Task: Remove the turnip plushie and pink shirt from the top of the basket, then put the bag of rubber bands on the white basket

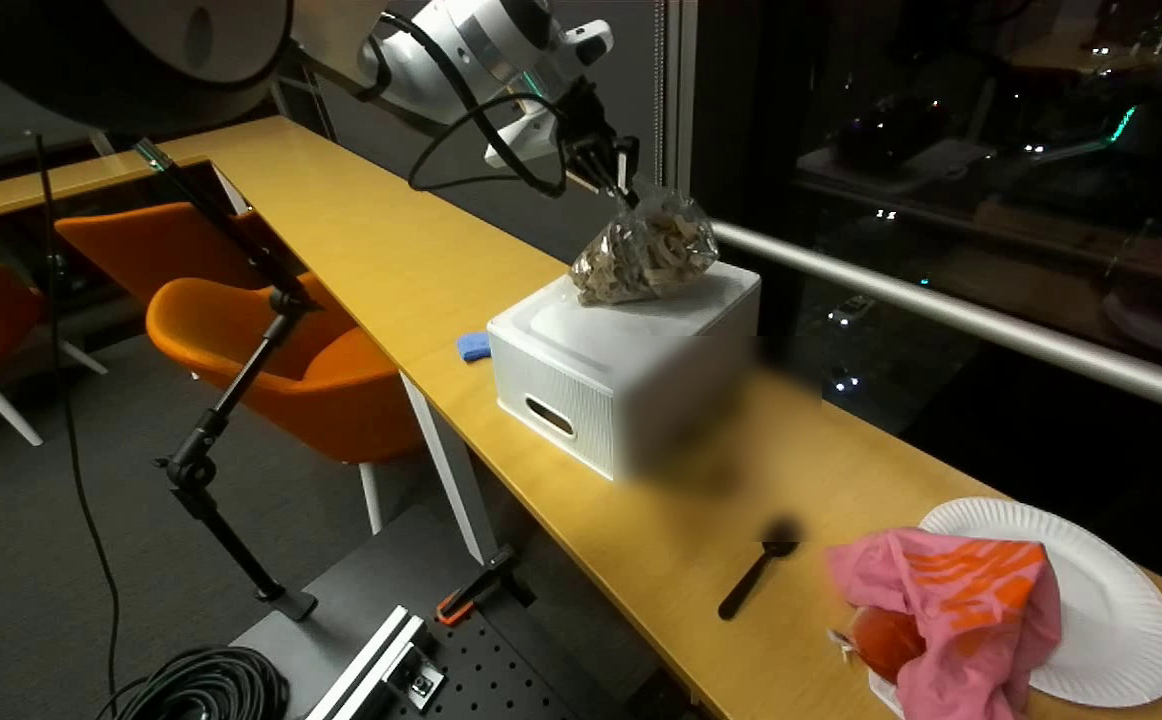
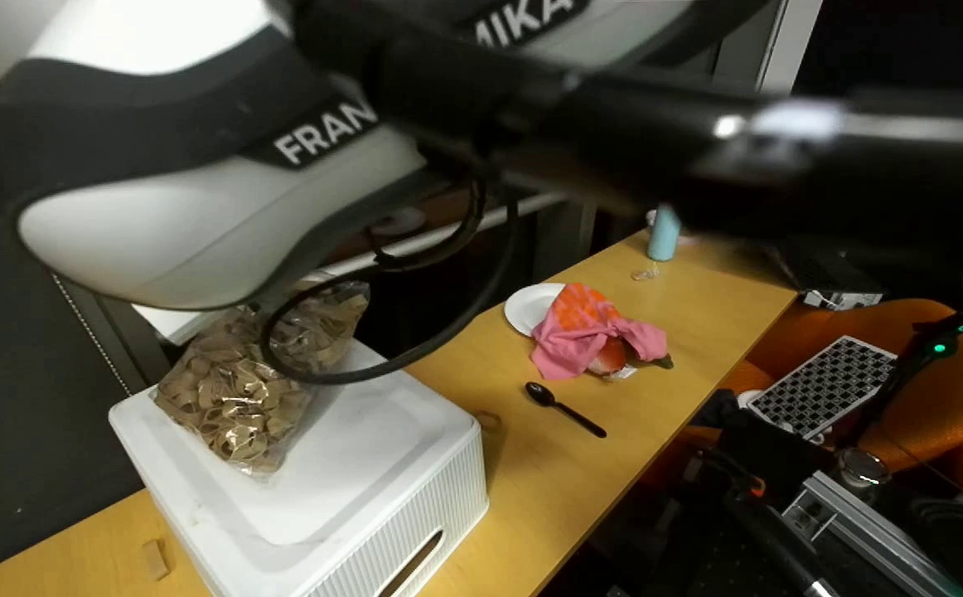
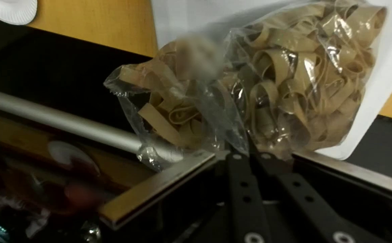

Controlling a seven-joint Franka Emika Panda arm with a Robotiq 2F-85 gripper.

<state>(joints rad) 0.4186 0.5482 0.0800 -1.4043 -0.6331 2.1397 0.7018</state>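
A yellow wooden table runs through an exterior view from ten o'clock to four. Over it the black-and-white robot arm reaches in from eleven o'clock of the white basket, which has a smooth, flat face uppermost. At the basket's four o'clock a white paper plate lies flat, its nine o'clock side covered by the crumpled pink shirt. The bag of rubber bands is over the twelve o'clock part of the basket's top; whether its full weight rests there I cannot tell. At the bag's eleven o'clock, the hand is clenched on its clear plastic, jaws nearly together. What appears to be the turnip plushie, rounded and red, pokes from beneath the shirt at its eight o'clock. A black spoon lies at the basket's five o'clock, handle toward seven. A small blue item sits just beside the basket at nine o'clock.
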